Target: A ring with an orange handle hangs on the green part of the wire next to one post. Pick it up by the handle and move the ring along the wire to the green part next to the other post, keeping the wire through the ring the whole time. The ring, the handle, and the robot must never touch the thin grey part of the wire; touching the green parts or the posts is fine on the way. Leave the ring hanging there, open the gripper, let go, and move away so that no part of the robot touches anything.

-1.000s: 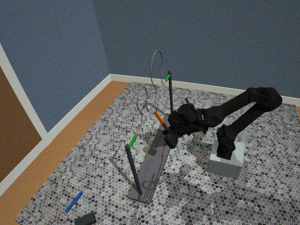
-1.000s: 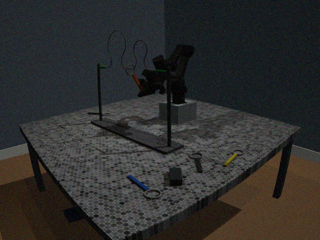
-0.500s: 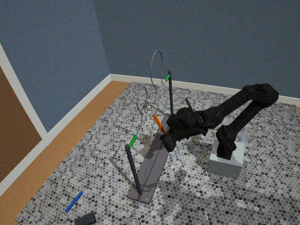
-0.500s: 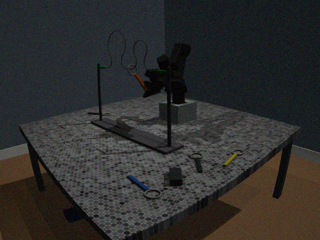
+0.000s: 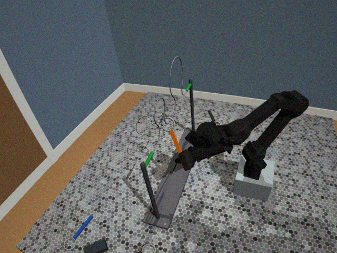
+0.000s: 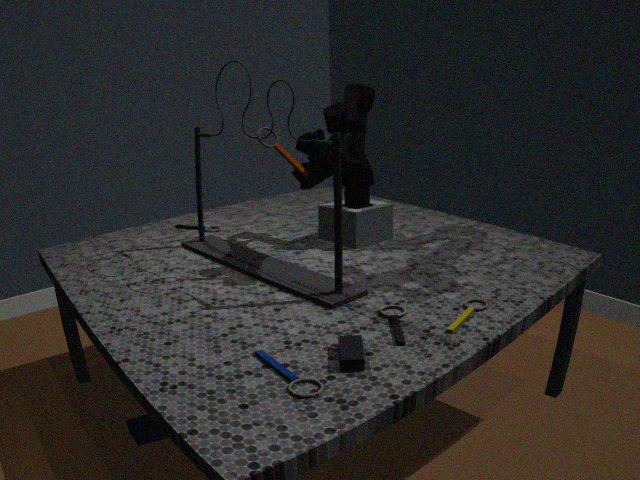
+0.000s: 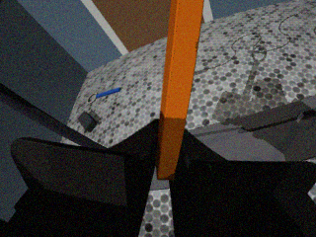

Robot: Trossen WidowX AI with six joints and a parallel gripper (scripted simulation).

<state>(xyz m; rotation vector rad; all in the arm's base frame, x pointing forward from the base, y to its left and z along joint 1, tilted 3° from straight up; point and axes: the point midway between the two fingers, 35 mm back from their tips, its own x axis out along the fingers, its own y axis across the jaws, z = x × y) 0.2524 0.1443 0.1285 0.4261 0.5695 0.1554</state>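
I am watching the black parallel-jaw gripper point(image 5: 182, 155) clamping the lower end of the long orange bar handle point(image 5: 175, 141), its jaws closed tight on the bar; in the wrist view the orange handle point(image 7: 178, 66) is rising straight up from between the two dark fingers. At the handle's upper end the pale metal ring point(image 5: 168, 124) is sitting up in the air around the thin grey looping wire point(image 5: 160, 108), at the dip between two of its loops, roughly midway between the two posts. From these views I cannot tell whether the ring is touching the grey wire there. In the top view the near dark post point(image 5: 149, 189) is carrying its short green wire section point(image 5: 148, 158), and the far dark post point(image 5: 191, 104) is carrying the other green section point(image 5: 188, 87); both posts are standing on the long grey base plate point(image 5: 168, 198). The arm is reaching out from its pale grey block pedestal point(image 5: 254, 182) over the speckled mosaic table top point(image 5: 271, 217). Near the table's front edge I am seeing spare rings lying flat: one with a blue handle point(image 6: 276, 364), one with a yellow handle point(image 6: 460, 319), one with a dark handle point(image 6: 397, 329), and a small dark block point(image 6: 351, 352) between them.
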